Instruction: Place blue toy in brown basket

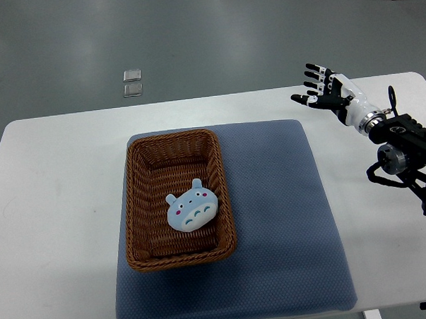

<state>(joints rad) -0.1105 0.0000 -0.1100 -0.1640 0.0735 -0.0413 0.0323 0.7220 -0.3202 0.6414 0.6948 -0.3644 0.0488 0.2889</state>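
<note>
From above, the blue toy lay inside the brown basket, toward its lower right side, face up. The basket sat on the left part of a blue mat, which covered the middle of a white table. At the upper right of the frame the right hand hung over the table's far edge, fingers spread and holding nothing, well apart from the basket. Two small clear squares lay on the grey floor at upper left.
</note>
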